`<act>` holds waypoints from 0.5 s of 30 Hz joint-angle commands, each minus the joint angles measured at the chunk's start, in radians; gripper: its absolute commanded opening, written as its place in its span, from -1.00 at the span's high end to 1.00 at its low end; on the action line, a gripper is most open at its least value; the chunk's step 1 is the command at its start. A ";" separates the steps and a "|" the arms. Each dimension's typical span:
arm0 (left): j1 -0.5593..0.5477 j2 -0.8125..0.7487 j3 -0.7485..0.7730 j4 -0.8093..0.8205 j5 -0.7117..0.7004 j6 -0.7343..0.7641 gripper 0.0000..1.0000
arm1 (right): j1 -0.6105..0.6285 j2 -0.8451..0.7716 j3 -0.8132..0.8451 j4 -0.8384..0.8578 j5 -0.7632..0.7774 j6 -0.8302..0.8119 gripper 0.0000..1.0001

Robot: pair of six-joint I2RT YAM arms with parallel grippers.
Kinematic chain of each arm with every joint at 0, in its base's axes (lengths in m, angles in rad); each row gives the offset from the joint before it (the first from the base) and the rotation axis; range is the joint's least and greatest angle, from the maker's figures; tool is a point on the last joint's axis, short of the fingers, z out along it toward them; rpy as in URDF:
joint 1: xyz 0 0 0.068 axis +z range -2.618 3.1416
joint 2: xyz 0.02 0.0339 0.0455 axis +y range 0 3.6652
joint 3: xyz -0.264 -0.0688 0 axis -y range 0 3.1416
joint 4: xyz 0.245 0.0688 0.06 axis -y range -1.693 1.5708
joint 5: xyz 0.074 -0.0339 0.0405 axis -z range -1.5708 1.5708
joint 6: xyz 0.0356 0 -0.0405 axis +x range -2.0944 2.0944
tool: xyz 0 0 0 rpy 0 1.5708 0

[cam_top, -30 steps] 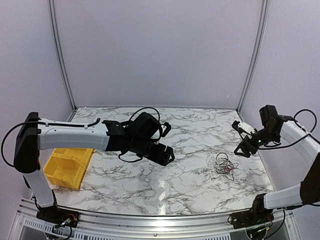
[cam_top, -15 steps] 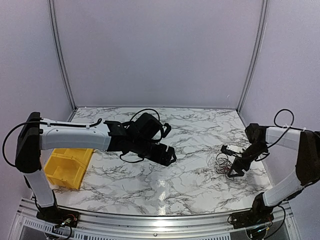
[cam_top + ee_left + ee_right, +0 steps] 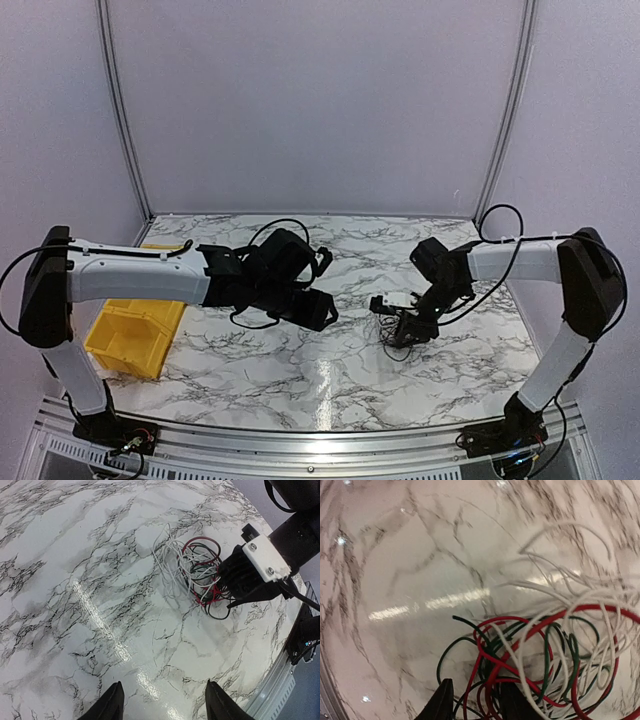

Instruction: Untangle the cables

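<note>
Right gripper [image 3: 477, 702] is down in the cables [image 3: 535, 650]. Its two dark fingertips show at the bottom edge of its own wrist view and stand fairly narrow, with red and green strands running into the gap between them. Whether those strands are pinched or merely lie between the tips cannot be told, because the picture is soft with blur. From the left wrist camera the same gripper's tips are buried in the far side of the tangle, and only its black body and a white block [image 3: 262, 555] show.

The cables lie as one loose knot on the marble table [image 3: 75, 555], a little right of centre. Thin white loops fan out to one side, while red, green and black loops bunch on the other, crossing so often that no single strand can be followed. In the overhead view the knot is small and mostly covered by the right gripper.

Left gripper [image 3: 165, 706] hangs above bare table to the left of the cables and apart from them. Its fingers are spread with nothing between them, and only their tips show. A yellow bin [image 3: 130, 338] sits at the table's left edge, partly hidden under the left arm [image 3: 140, 275].
</note>
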 commanded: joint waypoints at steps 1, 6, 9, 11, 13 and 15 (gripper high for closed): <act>0.004 -0.053 -0.034 0.028 0.002 0.010 -0.15 | 0.092 0.012 0.130 -0.085 -0.110 0.023 0.20; 0.005 -0.054 -0.044 0.028 -0.003 -0.007 -0.24 | 0.044 -0.041 0.150 -0.232 -0.089 -0.081 -0.41; 0.005 -0.054 -0.051 0.028 0.002 -0.017 -0.31 | -0.028 -0.072 0.199 -0.335 -0.122 -0.123 -0.42; 0.005 -0.056 -0.056 0.030 -0.001 -0.025 -0.36 | -0.072 -0.081 0.239 -0.340 -0.131 -0.085 -0.38; 0.005 -0.056 -0.059 0.033 -0.020 -0.040 -0.39 | -0.096 -0.073 0.272 -0.286 -0.114 0.005 -0.24; 0.005 -0.056 -0.062 0.033 -0.059 -0.063 -0.46 | -0.104 -0.042 0.296 -0.233 -0.111 0.096 -0.18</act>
